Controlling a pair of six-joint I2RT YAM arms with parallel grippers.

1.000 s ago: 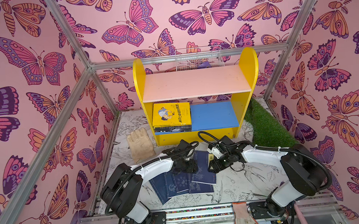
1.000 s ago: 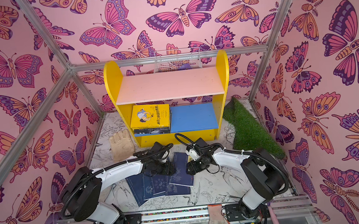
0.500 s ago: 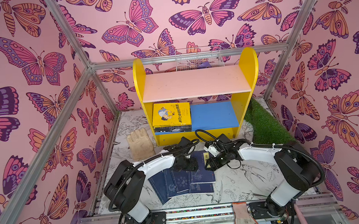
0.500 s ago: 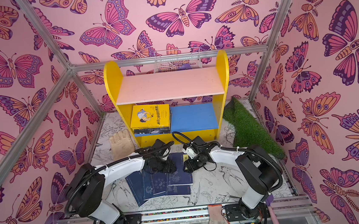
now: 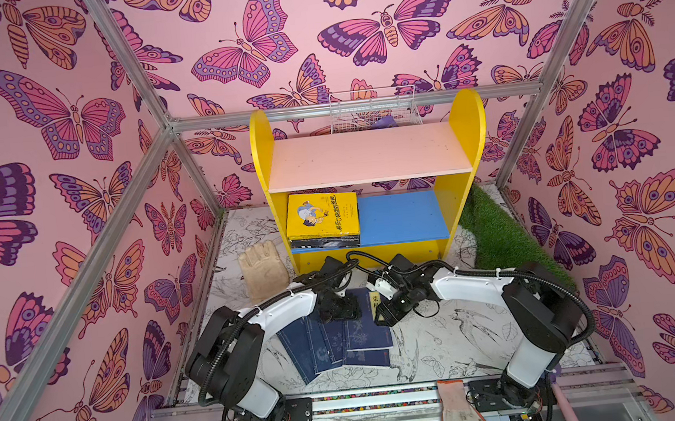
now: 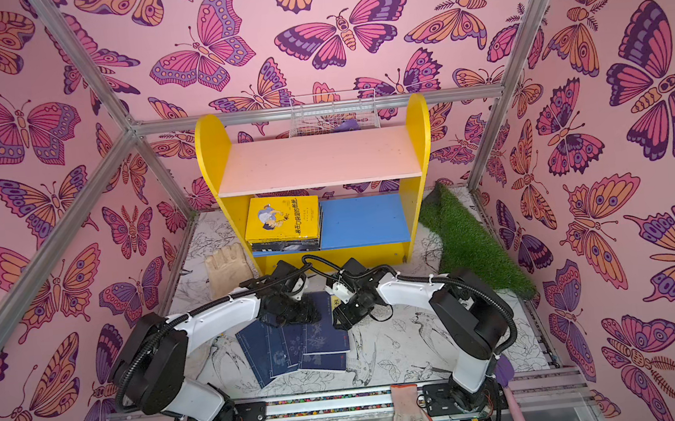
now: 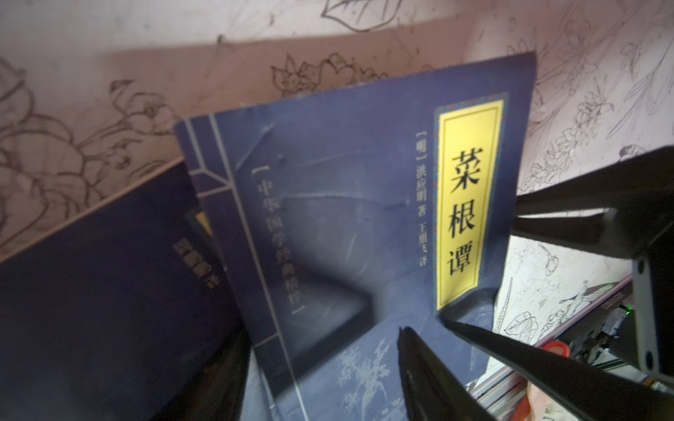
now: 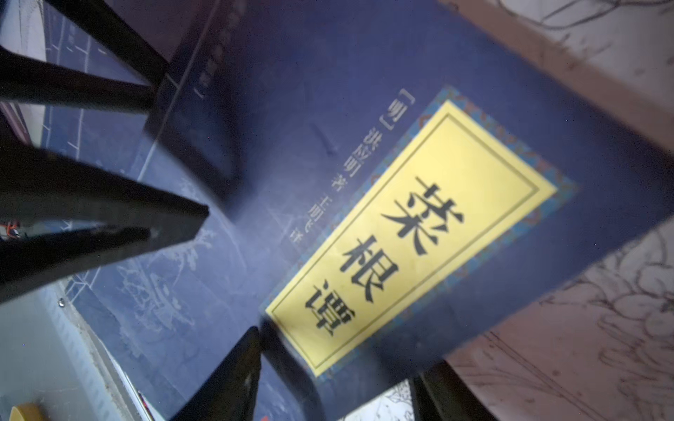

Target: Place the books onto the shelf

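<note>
lying lengthwise toward shelf (image 5: 364,157), navy book (image 5: 369,327)

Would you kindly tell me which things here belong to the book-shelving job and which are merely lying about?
Belong to the job:
- fanned navy books
- yellow shelf
- stacked books on its lower board, a yellow one on top

Lying about:
- beige glove
- green turf mat
- white wire basket
- patterned glove at the front edge
</note>
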